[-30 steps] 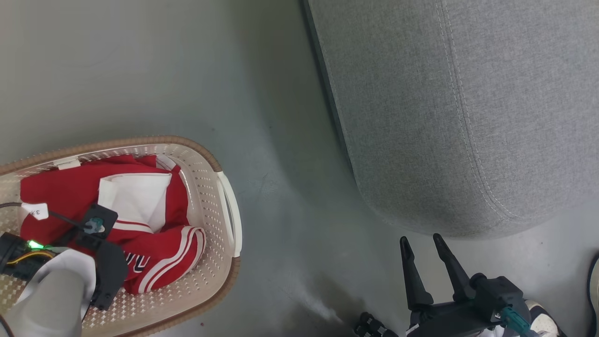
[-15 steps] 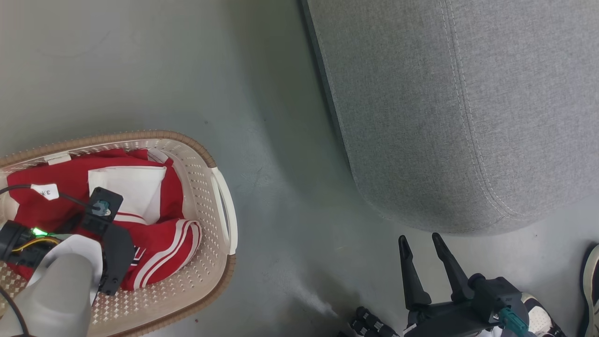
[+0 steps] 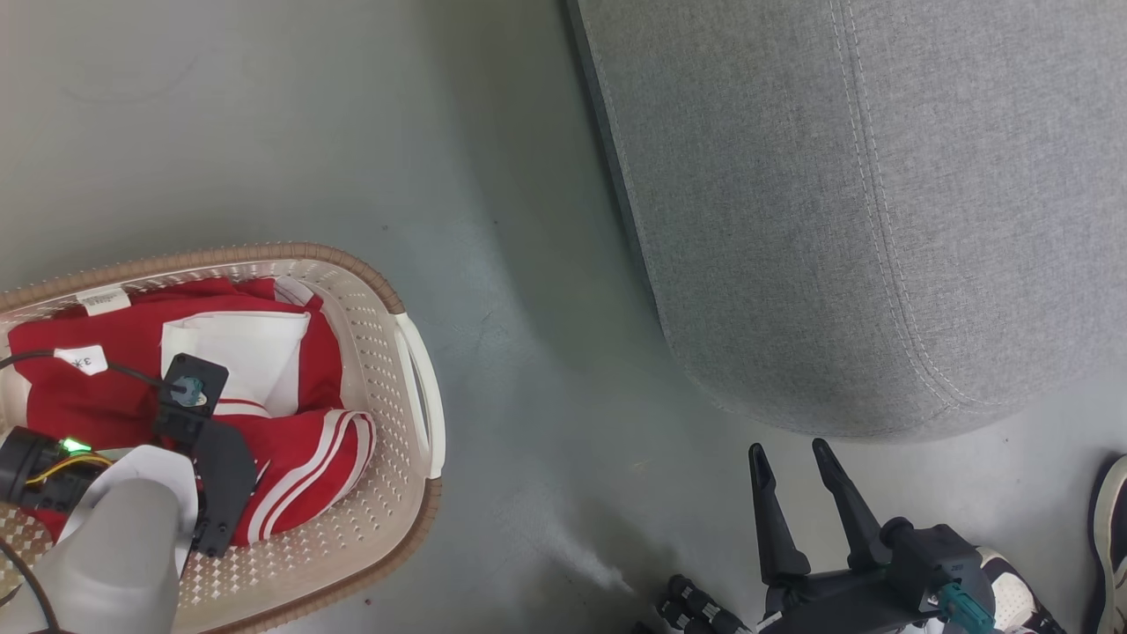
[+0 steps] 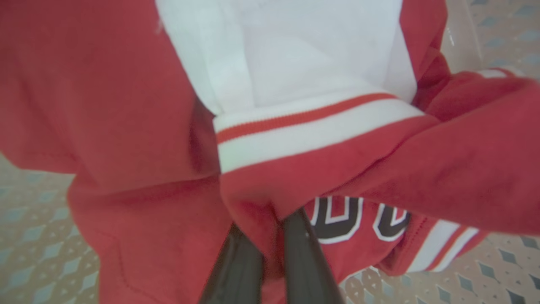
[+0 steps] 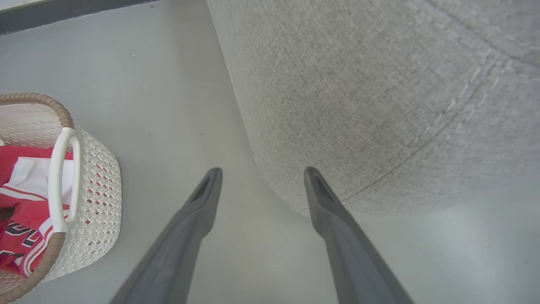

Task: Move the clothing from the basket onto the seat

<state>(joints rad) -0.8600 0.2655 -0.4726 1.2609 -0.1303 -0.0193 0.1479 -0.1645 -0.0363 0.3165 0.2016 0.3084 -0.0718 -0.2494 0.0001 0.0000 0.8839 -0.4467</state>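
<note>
The cream basket (image 3: 387, 298) with a brown rim sits on the floor at the lower left. Red and white clothing (image 3: 97, 414) lies crumpled inside it. My left arm reaches down into the basket. In the left wrist view my left gripper (image 4: 270, 221) is shut on a fold of the red clothing (image 4: 126, 126), just below a white striped hem. The grey seat (image 3: 836, 220) takes up the upper right. My right gripper (image 3: 788, 449) hovers open over the floor just in front of its rounded corner, with nothing between its fingers (image 5: 202, 202). The right wrist view also shows the basket (image 5: 97, 177) and the seat (image 5: 358, 84).
Bare grey floor (image 3: 528, 264) separates the basket from the seat. A person's shoes (image 3: 1111, 528) show at the lower right edge, close to my right arm. A dark strip (image 5: 63, 10) runs along the floor's far side in the right wrist view.
My left gripper has closed on the red garment in the basket. The head view has shifted slightly; the right gripper has stayed where it was.
</note>
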